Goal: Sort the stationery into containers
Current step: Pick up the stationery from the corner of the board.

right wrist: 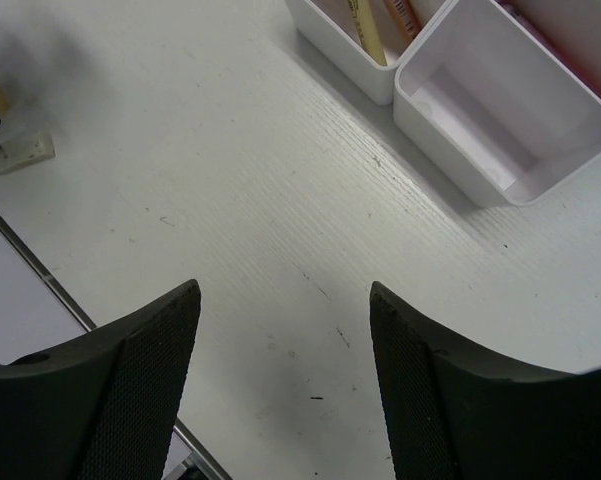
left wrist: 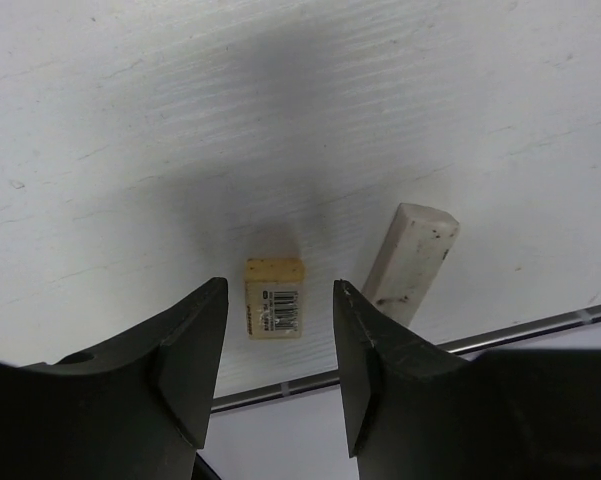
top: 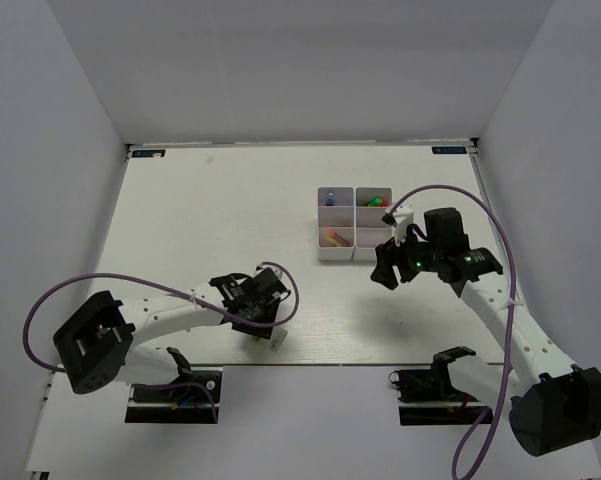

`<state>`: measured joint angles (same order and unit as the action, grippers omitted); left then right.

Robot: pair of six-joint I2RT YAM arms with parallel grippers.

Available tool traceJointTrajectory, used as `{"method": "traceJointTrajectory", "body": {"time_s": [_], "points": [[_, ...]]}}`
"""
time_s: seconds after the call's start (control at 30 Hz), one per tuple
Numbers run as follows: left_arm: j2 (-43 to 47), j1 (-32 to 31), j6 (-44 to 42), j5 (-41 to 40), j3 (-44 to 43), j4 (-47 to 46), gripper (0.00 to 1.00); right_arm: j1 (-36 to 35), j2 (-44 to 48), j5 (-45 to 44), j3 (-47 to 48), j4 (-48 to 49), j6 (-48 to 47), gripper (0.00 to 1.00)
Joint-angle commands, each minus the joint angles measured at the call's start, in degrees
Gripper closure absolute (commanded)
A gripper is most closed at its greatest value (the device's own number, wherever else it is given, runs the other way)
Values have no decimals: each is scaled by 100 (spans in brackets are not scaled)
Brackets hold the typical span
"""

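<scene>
A beige eraser (left wrist: 274,298) with a barcode label lies flat on the table near its front edge. A longer white eraser (left wrist: 410,262) lies just to its right. My left gripper (left wrist: 280,290) hovers over the beige eraser, open, with a finger on each side and neither touching it. In the top view both erasers (top: 264,341) peek out under the left wrist. The white containers (top: 336,254) stand at the middle right and hold a yellow pen (right wrist: 368,35) and other coloured items. My right gripper (right wrist: 283,290) hangs open and empty in front of them.
The near compartment (right wrist: 500,190) by the right gripper shows a bare bottom. The table's metal front edge (left wrist: 310,382) runs just behind the left fingers. White walls enclose the table on the left, right and back.
</scene>
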<state>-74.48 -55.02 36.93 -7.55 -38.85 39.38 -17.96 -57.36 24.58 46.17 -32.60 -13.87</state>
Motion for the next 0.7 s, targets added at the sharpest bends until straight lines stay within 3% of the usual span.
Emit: {"method": "traceJointTrajectory", "body": {"time_s": [0.0, 0.1, 0.2, 0.33, 0.43, 0.5, 0.6, 0.63, 0.67], "points": [[-171, -114, 78, -123, 9, 0, 43, 64, 94, 144, 103, 70, 42, 29], [-295, -166, 78, -317, -8, 79, 43, 81, 94, 205, 102, 69, 42, 29], [-348, -166, 78, -326, -8, 79, 51, 99, 85, 214, 111, 52, 42, 29], [-453, -210, 95, -370, 35, 132, 82, 108, 111, 205, 129, 52, 42, 29], [-445, -219, 87, -387, -8, 140, 97, 101, 129, 197, 120, 61, 51, 29], [-393, -219, -44, -449, -148, 202, 99, 117, 173, -31, 129, 86, 42, 10], [-366, -219, -543, -309, -1156, 150, 99, 117, 155, -575, 85, 184, 60, 12], [-444, -219, -642, -239, -1569, 88, 99, 108, 155, -760, 67, 219, 68, 34], [-584, -184, -739, 49, -1782, 44, 99, 125, 147, -866, 76, 271, 121, 99]]}}
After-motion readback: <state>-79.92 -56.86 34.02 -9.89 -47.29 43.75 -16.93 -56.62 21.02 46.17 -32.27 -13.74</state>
